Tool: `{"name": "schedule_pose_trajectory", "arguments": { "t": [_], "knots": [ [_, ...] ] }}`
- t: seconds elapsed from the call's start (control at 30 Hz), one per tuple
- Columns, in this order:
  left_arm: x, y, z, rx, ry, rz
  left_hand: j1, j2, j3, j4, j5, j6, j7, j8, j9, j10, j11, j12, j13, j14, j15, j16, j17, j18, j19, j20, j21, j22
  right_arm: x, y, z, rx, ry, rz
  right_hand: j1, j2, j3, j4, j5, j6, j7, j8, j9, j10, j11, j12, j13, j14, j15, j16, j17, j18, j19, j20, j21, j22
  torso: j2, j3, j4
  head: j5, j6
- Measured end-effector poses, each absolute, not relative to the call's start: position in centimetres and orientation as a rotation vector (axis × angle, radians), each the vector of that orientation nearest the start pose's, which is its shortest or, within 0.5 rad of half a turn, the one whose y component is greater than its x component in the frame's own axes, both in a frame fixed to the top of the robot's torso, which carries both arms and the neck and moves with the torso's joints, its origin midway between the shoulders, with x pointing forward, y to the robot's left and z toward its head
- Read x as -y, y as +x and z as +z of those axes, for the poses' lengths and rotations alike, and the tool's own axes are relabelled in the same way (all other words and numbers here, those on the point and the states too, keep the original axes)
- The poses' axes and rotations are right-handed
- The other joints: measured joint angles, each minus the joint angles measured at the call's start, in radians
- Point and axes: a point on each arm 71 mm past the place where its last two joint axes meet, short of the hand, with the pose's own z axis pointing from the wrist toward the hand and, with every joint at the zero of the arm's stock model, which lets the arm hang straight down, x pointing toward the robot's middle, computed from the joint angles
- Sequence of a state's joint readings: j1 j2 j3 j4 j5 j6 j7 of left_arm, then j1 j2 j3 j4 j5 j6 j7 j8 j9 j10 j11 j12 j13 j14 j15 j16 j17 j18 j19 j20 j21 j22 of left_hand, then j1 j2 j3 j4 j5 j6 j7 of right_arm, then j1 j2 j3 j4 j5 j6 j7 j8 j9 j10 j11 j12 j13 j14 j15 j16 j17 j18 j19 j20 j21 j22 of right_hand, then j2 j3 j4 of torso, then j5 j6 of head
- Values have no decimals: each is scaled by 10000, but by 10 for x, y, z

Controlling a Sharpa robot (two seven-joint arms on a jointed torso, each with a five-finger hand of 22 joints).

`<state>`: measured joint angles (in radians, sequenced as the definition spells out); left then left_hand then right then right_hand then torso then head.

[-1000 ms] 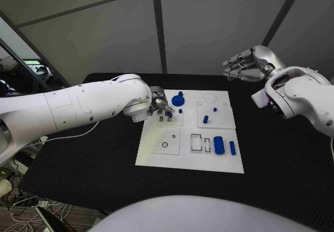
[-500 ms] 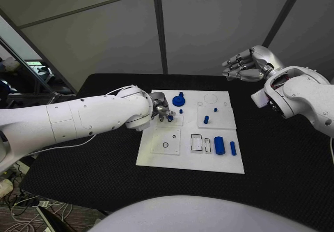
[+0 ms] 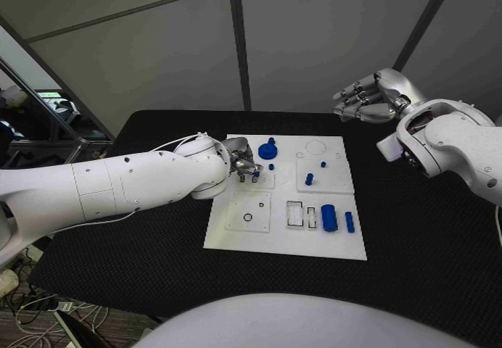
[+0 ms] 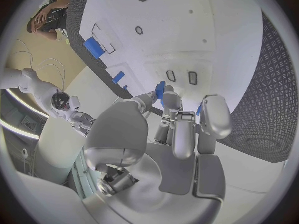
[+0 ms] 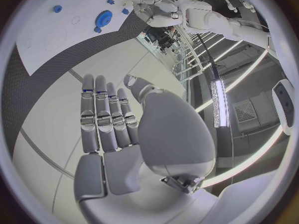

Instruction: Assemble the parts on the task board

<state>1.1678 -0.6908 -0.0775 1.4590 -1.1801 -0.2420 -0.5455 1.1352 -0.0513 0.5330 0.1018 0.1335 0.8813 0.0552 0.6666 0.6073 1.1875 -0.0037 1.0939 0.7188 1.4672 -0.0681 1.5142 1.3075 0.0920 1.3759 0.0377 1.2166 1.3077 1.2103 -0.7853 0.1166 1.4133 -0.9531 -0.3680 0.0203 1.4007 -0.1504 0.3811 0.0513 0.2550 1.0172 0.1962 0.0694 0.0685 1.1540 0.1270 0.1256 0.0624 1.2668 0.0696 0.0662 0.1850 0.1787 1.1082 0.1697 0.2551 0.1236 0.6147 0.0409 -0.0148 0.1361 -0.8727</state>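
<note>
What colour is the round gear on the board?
Blue. The gear shows best in the head view, near the board's far edge.

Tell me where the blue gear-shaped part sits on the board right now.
In the head view the blue gear-shaped part sits near the far edge of the task board, left of centre, just beyond the left hand and left of an empty round recess.

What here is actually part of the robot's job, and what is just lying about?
Part of the job:
- white task board
- blue gear-like disc
- blue cylinder
- small blue part pinched by the left hand

Lying about:
- black table
- right hand, raised off the table behind the board, holding nothing
</note>
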Motion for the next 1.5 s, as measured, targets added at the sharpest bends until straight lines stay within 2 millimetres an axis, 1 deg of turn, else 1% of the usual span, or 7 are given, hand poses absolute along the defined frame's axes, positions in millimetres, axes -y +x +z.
{"name": "schedule_pose_trajectory", "arguments": {
  "t": [0.03,0.6,0.67,0.83,0.97,1.27,1.5],
  "knots": [
    [-167,485,-239,-20370,-2896,-4214,-12,-12,0,0,0,0,0,16,0,0,0,0,0,0,0,0,0,0,0,0,0,0,211,527,-127,-15234,3545,9657,-49,49,0,0,0,0,0,0,0,0,0,0,0,0,0,0,0,-1,0,0,0,0,1,0,0,0,0],
    [-168,487,-240,-20201,-2275,-3865,-26,-26,26,-27,42,-1,3,37,12,5,2,0,-2,0,0,0,0,0,-1,0,36,-1,209,527,-128,-15290,3460,9697,-48,48,0,0,35,0,0,0,0,0,0,0,0,0,0,0,0,0,0,0,0,1,7,-4,0,15,0],
    [-168,488,-240,-20225,-2230,-3830,-26,-27,26,-28,41,-1,3,36,12,48,-27,0,-3,-4,-4,0,0,0,-1,0,35,-1,209,527,-128,-15293,3454,9699,-48,48,0,0,35,0,0,0,0,0,0,0,0,0,0,0,1,-1,0,0,0,2,8,-4,0,3,0],
    [-168,488,-242,-20295,-2159,-3750,-77,-77,151,-68,39,-1,4,35,12,55,-22,0,25,-36,-35,0,0,0,-1,0,35,-2,208,527,-128,-15295,3443,9706,-48,48,0,0,35,0,0,0,0,0,0,0,0,0,0,0,1,-1,0,0,0,2,11,-4,0,-10,0],
    [-166,488,-243,-20362,-2082,-3744,-76,-76,155,-71,23,0,4,34,20,65,-31,-1,25,-36,-35,0,0,0,-1,0,35,-2,208,527,-128,-15292,3429,9707,-47,47,-26,26,35,0,0,0,0,0,0,-38,0,-36,36,1,-17,-1,0,0,-47,-17,12,-4,1,-16,0],
    [-165,488,-245,-20527,-1954,-3699,-74,-74,165,-81,44,14,20,29,23,70,-31,-1,34,-36,-35,-1,0,0,35,-36,77,-2,208,527,-128,-15283,3388,9711,-47,47,-26,26,35,0,0,0,0,1,-1,-38,0,-36,36,0,-16,-1,0,0,-47,-16,10,-6,1,-24,0],
    [-165,487,-247,-20667,-1848,-3667,-73,-73,164,-82,43,14,20,55,32,74,-32,49,81,-35,-35,-1,0,0,35,-36,75,-2,207,527,-128,-15297,3344,9745,-47,47,-26,26,35,1,0,0,0,1,-1,-38,0,-36,36,0,-16,-1,0,-1,-46,-16,7,-11,17,-25,0]
  ]
}}
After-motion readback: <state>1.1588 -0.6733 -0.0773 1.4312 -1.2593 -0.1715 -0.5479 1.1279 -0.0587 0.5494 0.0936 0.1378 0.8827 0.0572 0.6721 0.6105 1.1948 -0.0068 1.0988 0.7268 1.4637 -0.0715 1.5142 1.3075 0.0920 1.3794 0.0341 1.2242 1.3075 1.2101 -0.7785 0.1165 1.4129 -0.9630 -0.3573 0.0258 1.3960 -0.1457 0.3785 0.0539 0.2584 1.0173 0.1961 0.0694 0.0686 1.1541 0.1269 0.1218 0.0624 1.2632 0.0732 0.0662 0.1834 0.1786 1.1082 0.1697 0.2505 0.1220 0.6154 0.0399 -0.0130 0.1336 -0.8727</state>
